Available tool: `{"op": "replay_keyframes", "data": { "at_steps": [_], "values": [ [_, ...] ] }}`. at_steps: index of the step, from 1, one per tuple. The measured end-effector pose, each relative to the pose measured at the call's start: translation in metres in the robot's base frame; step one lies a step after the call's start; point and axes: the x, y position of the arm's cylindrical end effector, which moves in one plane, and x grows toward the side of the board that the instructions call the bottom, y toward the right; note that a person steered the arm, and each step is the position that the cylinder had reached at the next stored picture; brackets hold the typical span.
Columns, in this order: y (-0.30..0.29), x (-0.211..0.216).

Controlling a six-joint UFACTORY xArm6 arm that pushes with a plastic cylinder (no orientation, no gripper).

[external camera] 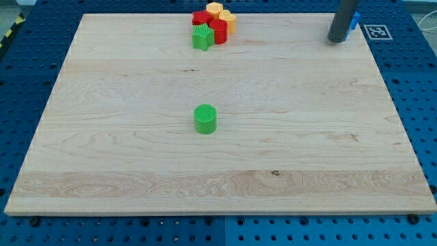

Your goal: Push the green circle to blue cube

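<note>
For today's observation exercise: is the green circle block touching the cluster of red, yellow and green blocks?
No, the green circle block stands alone mid-board, well apart from the cluster of red, yellow and green blocks at the view's top.

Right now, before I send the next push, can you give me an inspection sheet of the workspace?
Surface: wooden board, flat, on a blue pegboard bench.
Job's things: green circle alone near the board's centre; blue cube at the view's top right, mostly hidden behind the rod.
Clutter: green star, red blocks and yellow blocks packed together at the top edge.
End effector: my tip rests beside the blue cube, far from the green circle.
Cables: a thin pale one at the view's top right corner, off the bench.
Surroundings: printed marker tag at the view's top right.
</note>
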Motion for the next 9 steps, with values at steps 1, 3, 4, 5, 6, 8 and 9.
{"op": "replay_keyframes", "data": {
  "at_steps": [1, 3, 4, 5, 6, 8, 9],
  "values": [
    [0.002, -0.001],
    [-0.027, 0.029],
    [-0.106, 0.049],
    [-0.203, 0.062],
    [-0.282, 0.086],
    [-0.361, 0.177],
    [-0.340, 0.197]
  ]
}}
